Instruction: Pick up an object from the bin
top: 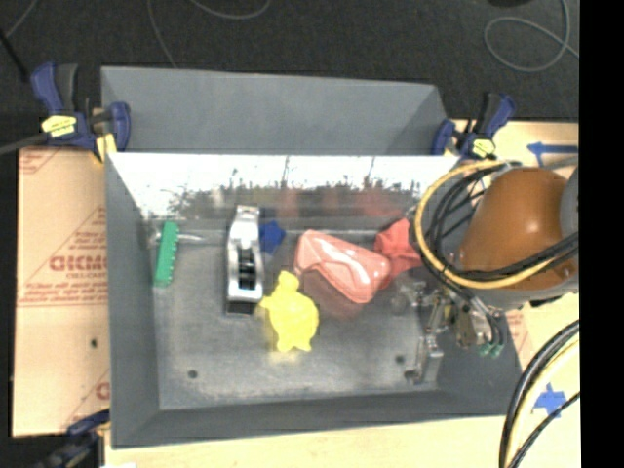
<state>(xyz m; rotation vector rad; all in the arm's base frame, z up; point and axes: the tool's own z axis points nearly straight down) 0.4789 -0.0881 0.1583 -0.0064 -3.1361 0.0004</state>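
Note:
My gripper hangs over the right end of the bin floor, open, with nothing between its fingers. One fingertip is low near the front right corner; the other is close to the pink thing. A red lump lies just up and left of the gripper, against the back right. To its left rests a soft pink squashed shape, a short way from the gripper.
A yellow toy figure sits mid-bin in front of a white tape dispenser that has a small blue piece beside it. At the far left lies a green comb-like strip. The arm's orange cover and cables overhang the right rim.

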